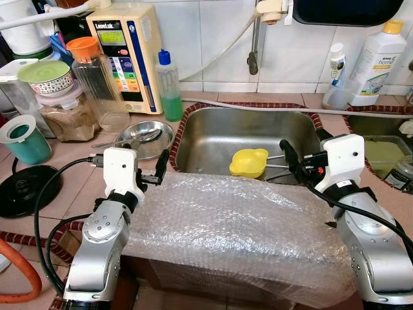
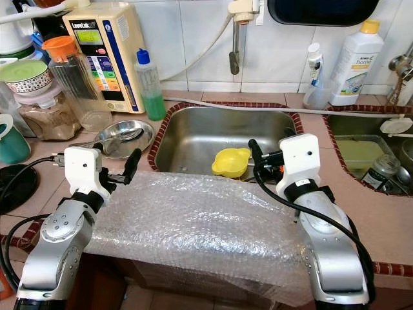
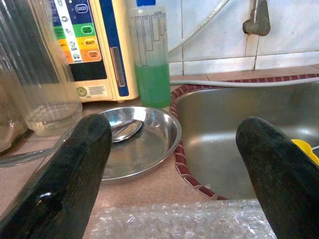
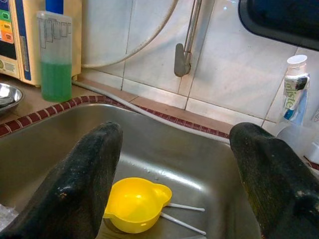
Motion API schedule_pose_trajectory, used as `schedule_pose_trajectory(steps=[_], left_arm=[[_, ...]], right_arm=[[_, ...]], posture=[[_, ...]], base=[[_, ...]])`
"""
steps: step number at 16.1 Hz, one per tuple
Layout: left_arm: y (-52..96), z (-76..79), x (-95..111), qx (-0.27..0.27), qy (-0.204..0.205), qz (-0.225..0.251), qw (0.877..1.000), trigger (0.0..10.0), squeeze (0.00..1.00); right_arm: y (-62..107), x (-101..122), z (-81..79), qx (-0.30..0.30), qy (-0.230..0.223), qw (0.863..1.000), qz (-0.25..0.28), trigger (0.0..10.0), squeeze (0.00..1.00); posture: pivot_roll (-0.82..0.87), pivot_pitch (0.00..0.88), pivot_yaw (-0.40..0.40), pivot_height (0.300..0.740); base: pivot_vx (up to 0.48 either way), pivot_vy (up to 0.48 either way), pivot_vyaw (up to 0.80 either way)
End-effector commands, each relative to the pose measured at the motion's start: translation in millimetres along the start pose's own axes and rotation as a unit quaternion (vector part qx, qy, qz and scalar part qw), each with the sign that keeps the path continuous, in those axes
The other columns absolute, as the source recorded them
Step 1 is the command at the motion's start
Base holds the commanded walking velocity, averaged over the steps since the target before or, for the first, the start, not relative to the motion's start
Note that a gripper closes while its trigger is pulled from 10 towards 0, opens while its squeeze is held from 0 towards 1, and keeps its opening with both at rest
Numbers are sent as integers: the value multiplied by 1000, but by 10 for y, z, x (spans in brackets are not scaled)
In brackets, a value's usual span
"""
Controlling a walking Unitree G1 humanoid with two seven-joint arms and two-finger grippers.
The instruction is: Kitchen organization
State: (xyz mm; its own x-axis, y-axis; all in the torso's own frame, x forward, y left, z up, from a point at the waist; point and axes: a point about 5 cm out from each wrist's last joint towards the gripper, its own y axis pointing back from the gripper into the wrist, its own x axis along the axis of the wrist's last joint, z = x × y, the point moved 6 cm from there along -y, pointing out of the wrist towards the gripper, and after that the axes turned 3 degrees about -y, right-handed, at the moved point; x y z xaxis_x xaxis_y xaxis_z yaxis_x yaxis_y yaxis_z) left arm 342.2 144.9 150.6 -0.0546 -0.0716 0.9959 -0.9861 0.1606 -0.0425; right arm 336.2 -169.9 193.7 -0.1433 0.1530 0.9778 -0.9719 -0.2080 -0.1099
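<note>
Left hand [image 1: 157, 173] released, fingers spread, hovering at near-left sink [image 1: 213, 139] rim, aimed at steel bowl [image 1: 143, 137] on surface [image 1: 77, 168]. Yellow cup [image 1: 248, 162] lies in sink, probably for washing. Right hand [image 1: 292, 160] released, just right of cup, poised to pick it.

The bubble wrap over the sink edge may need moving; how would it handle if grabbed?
The bubble wrap drapes limply over the counter edge, so it is probably floppy and light. Its glossy film may slip between the jaws, and pulling one corner would likely drag the whole sheet.
</note>
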Motion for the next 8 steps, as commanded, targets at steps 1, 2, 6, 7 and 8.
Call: schedule_pose_trajectory(steps=[1,2,6,7,8], left_arm=[[16,-15,-28,2,0,-6,1000,10000,0],[16,-15,-29,1,0,-6,1000,10000,0],[18,-2,-34,-1,0,-6,1000,10000,0],[18,2,-34,-1,1,-6,1000,10000,0],[18,1,-37,-1,1,-7,1000,10000,0]], right_arm=[[-15,28,-41,7,-1,1000,5,10000,0],[-16,28,-42,7,-1,1000,5,10000,0],[-16,31,-39,6,-1,1000,6,10000,0],[-18,33,-39,7,0,1000,6,10000,0],[-20,33,-38,6,0,1000,6,10000,0]], posture=[[-25,0,95,740],[-25,0,95,740],[-27,0,95,740],[-27,0,94,740],[-27,0,94,740]], base=[[0,0,0],[0,0,0],[0,0,0],[0,0,0],[0,0,0]])
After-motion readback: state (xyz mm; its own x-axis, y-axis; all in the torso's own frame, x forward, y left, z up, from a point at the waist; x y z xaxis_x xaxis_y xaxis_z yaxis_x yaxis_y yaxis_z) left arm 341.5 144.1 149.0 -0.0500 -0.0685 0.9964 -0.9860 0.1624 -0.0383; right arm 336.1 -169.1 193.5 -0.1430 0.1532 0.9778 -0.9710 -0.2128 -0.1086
